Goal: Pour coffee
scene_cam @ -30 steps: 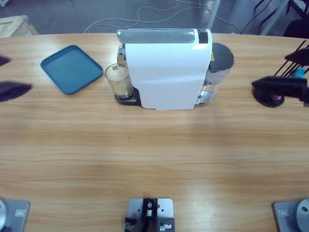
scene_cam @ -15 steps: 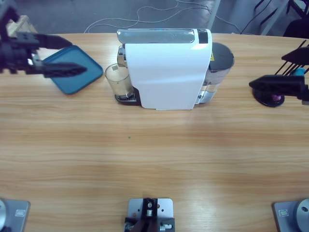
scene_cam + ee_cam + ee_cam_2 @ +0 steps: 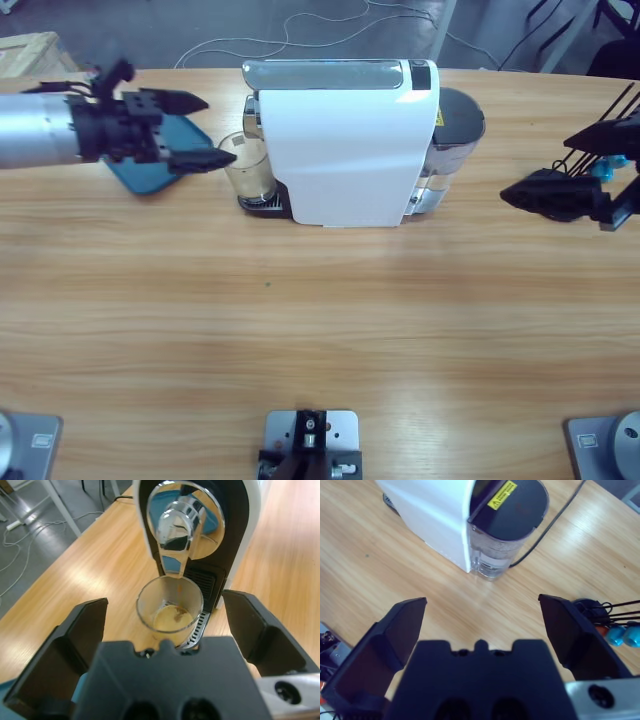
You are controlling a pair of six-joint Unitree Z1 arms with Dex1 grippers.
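While your left gripper (image 3: 205,130), jaws wide, nears the glass (image 3: 170,611) of coffee (image 3: 172,620) upper left, close around it; the right gripper (image 3: 515,195) waits wide open.

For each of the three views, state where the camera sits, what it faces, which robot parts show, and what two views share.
High view: fixed above the table, looking down on the coffee machine, tray and both arms.
Left wrist view: along the open left gripper at the glass with coffee under the spout.
Right wrist view: along the open right gripper at the machine's water tank.
Shared: the high and left wrist views both show the glass.
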